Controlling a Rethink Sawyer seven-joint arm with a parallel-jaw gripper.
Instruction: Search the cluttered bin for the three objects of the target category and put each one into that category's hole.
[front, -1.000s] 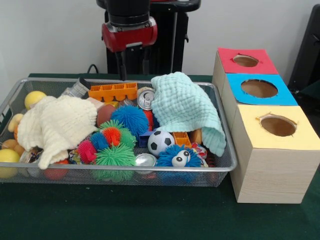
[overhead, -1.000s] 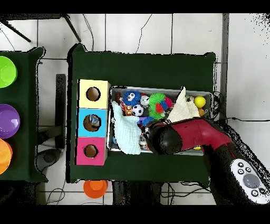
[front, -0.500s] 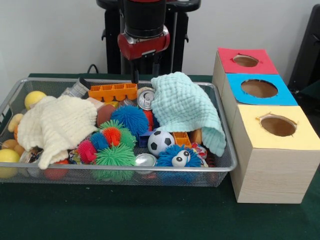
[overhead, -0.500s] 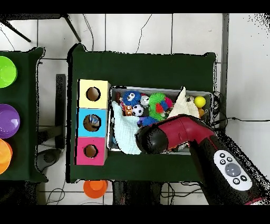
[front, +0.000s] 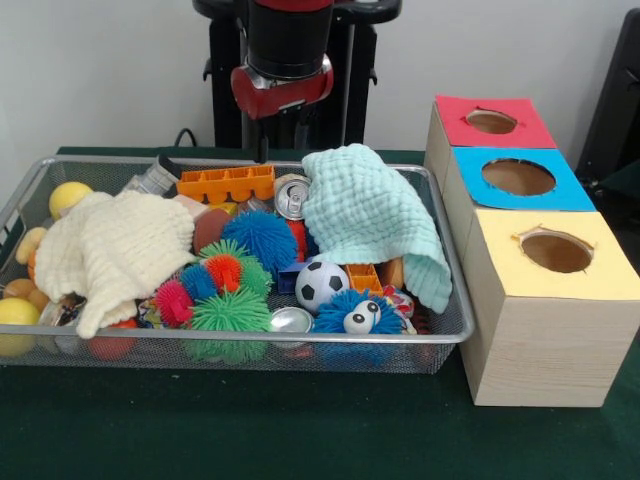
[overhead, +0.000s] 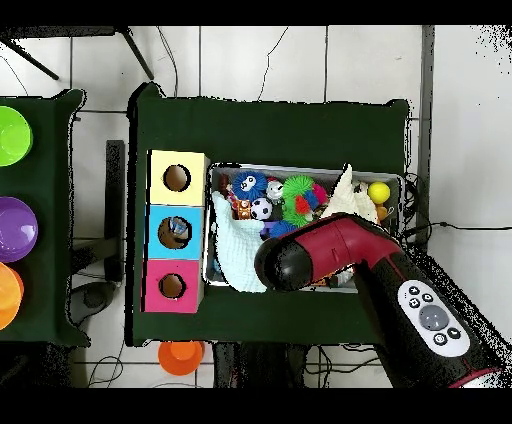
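My gripper (front: 284, 140) hangs open and empty over the bin's back rim, just above a silver can (front: 292, 197) and the orange toy brick (front: 226, 183). In the wire bin (front: 440, 335) a mint cloth (front: 375, 220) covers the right part and a cream cloth (front: 115, 250) the left. Between them lie a blue spiky ball (front: 260, 238), green spiky balls (front: 230, 315), a soccer ball (front: 321, 284), a blue fuzzy toy with eyes (front: 357, 315) and a second can (front: 291, 321). In the overhead view the arm (overhead: 300, 262) hides much of the bin (overhead: 300, 168).
Three wooden boxes with round holes stand beside the bin: red (front: 488, 122), blue (front: 518, 178) and yellow (front: 553, 250). Overhead they show as yellow (overhead: 177, 178), blue (overhead: 172, 230), red (overhead: 171, 286). Yellow balls (front: 68, 196) lie at the bin's left end.
The gripper has shifted right along the bin's back edge, from above the orange brick toward the can, then sunk slightly. Nothing in the bin has moved.
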